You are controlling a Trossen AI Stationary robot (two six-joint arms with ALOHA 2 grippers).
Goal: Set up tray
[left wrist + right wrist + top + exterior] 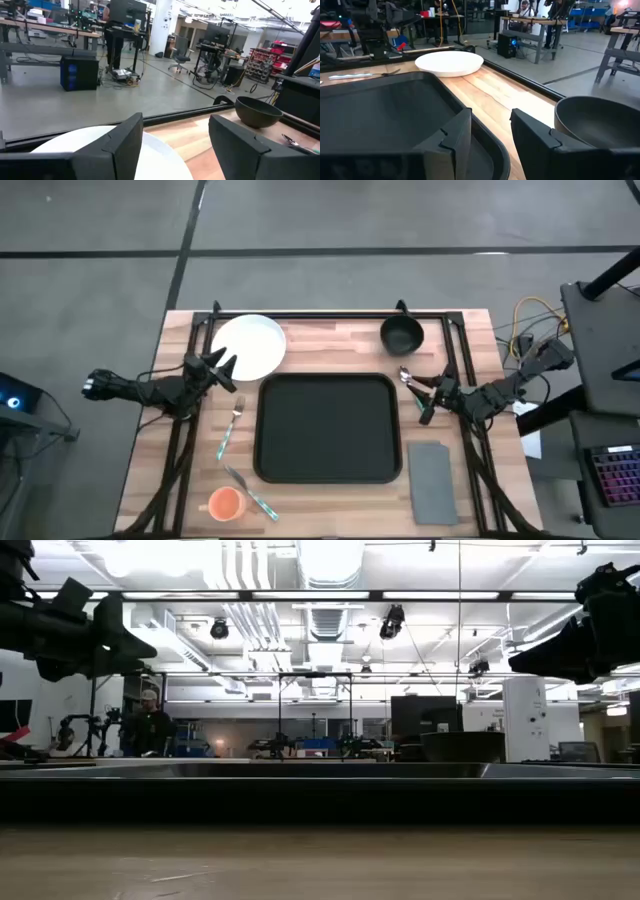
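The black tray (328, 428) lies flat in the middle of the table and fills the lower left of the right wrist view (380, 115). A white plate (248, 347) rests at the far left, a black bowl (402, 335) at the far right. My left gripper (224, 366) hangs open above the plate's near-left rim (100, 150), raised off the table in the low view (105, 635). My right gripper (424, 396) stands open, nothing between its fingers, beside the tray's far right corner (490, 135), with the bowl (600, 125) close by.
A spoon (407, 376) lies just beyond my right gripper. A fork (232, 425) and another utensil (250, 492) lie left of the tray, an orange cup (226, 503) at the near left, a grey napkin (432, 480) at the near right.
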